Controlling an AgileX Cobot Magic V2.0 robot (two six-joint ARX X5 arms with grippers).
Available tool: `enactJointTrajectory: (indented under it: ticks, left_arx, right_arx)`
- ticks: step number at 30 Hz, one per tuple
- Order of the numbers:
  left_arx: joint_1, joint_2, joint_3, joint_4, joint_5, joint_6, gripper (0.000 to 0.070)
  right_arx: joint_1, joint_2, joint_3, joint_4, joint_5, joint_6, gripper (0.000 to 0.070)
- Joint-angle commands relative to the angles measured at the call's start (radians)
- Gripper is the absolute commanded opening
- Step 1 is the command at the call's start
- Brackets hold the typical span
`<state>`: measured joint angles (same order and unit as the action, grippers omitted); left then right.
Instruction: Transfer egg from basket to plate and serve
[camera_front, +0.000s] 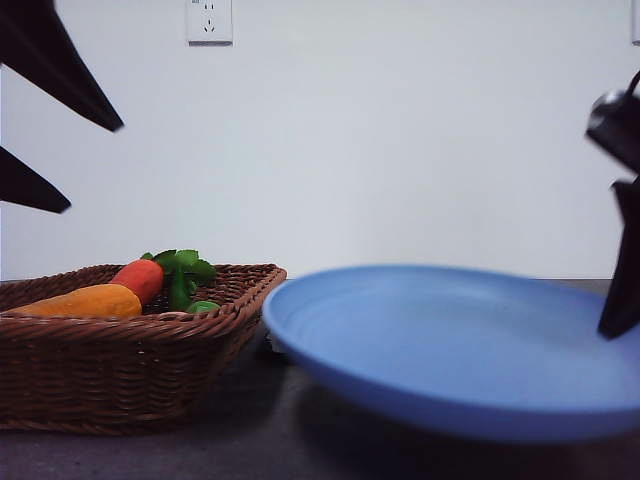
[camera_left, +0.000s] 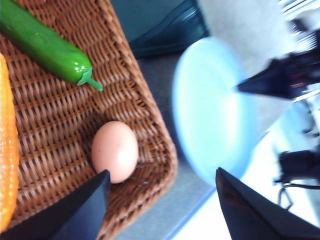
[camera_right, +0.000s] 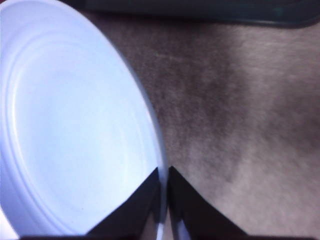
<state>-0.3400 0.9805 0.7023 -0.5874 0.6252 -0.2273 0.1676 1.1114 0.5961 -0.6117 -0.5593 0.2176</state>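
Observation:
The egg (camera_left: 115, 150), brownish-pink, lies in a corner of the brown wicker basket (camera_left: 125, 85) (camera_front: 120, 350). My left gripper (camera_left: 162, 200) (camera_front: 96, 168) hovers open above that corner, one fingertip (camera_left: 92, 195) close beside the egg and the other out past the basket's rim. The light-blue plate (camera_front: 450, 340) (camera_left: 215, 110) (camera_right: 75, 125) is to the right of the basket and looks tilted and raised off the dark table. My right gripper (camera_right: 162, 200) (camera_front: 618, 325) is shut on the plate's rim at its right side.
A green cucumber toy (camera_left: 47, 47) and an orange carrot-like toy with green leaves (camera_front: 110, 292) also lie in the basket. A dark tray (camera_left: 165, 30) sits beyond the basket's edge. Grey tabletop (camera_right: 240, 115) stretches beside the plate. A white wall stands behind.

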Motion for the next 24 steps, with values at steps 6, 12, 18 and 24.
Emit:
enactJointTrajectory:
  ticks: [6, 12, 18, 24]
  left_arx:
    - [-0.138, 0.154, 0.07, 0.008, -0.197, 0.066, 0.0437]
    - [-0.205, 0.31, 0.116, 0.033, -0.286, 0.141, 0.043]
    - [-0.218, 0.427, 0.136, 0.065, -0.29, 0.188, 0.0425]
    - [-0.218, 0.491, 0.141, 0.102, -0.289, 0.194, 0.0425]
  right_arx:
    - [-0.072, -0.139, 0.015, -0.04, 0.011, 0.011, 0.0]
    - [-0.122, -0.215, 0.016, -0.051, 0.01, 0.01, 0.0]
    - [-0.147, -0.238, 0.016, -0.055, 0.01, 0.01, 0.0]
    - [-0.151, -0.238, 0.016, -0.055, 0.01, 0.01, 0.0]
